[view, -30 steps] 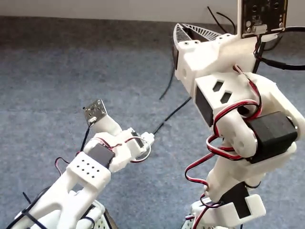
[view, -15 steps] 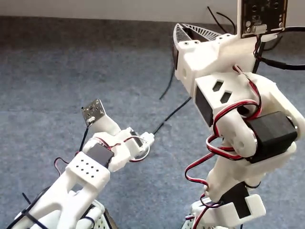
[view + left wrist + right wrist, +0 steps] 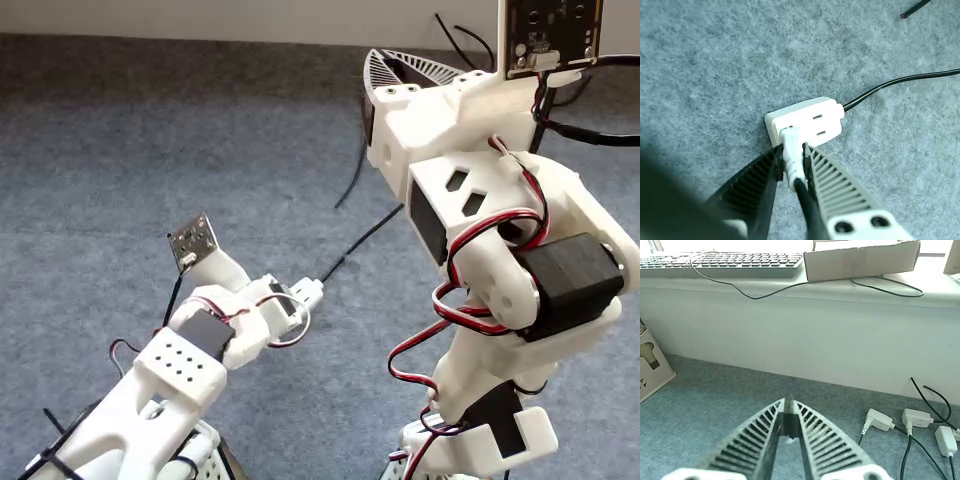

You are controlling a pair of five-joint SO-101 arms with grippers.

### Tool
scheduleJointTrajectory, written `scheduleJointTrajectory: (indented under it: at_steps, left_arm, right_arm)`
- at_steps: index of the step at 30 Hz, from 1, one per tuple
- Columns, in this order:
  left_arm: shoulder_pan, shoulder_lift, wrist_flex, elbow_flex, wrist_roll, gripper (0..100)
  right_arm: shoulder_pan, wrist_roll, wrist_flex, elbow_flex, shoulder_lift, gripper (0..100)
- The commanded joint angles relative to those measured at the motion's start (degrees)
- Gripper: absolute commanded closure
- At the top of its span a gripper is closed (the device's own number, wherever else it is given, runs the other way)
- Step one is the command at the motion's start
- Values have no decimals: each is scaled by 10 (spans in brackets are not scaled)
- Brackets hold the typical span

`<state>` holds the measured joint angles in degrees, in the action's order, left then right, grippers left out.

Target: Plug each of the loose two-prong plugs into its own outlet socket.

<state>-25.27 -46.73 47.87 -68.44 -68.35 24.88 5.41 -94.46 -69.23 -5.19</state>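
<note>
A white outlet block (image 3: 807, 119) lies on the grey carpet, with two slots showing on its upper face and a black cable (image 3: 900, 80) running from its far end. My left gripper (image 3: 792, 152) is shut on a white two-prong plug (image 3: 791, 150) whose black cord trails back between the fingers. The plug's tip is against the block's near end; its prongs are hidden. In the high view the left gripper (image 3: 300, 297) is low on the carpet, at the end of the cable (image 3: 360, 240). My right gripper (image 3: 788, 407) is raised, shut and holding nothing.
Three more white plugs (image 3: 879, 420) (image 3: 916, 416) (image 3: 946, 433) with black cords lie on the carpet by a white wall. A cardboard box (image 3: 652, 362) stands to one side. The raised right arm (image 3: 480, 200) towers beside the left arm.
The left arm's wrist has shifted slightly down and to the left in the high view, while its gripper stays at the outlet block. The right arm has not moved.
</note>
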Motion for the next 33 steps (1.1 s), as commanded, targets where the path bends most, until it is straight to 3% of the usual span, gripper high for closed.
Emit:
scheduleJointTrajectory:
  at_steps: [1, 5, 13, 17, 21, 27, 33]
  left_arm:
    - [9, 1, 7, -11, 5, 992]
    - [12, 1, 8, -29, 33, 992]
    - [95, 2, 45, -1, 91, 992]
    - [95, 2, 101, 41, 100, 992]
    - [76, 3, 105, 42, 103, 992]
    - [45, 24, 65, 44, 100, 992]
    - [44, 207, 11, 93, 100, 992]
  right_arm:
    - [-3, -2, 0, -15, -4, 991]
    - [-3, -2, 0, -15, -4, 991]
    - [-3, -2, 0, -15, -4, 991]
    - [-3, -2, 0, -15, -4, 991]
    - [-3, -2, 0, -15, -7, 991]
    - [-4, -2, 0, -17, -7, 991]
    - [-5, -2, -2, -19, -7, 991]
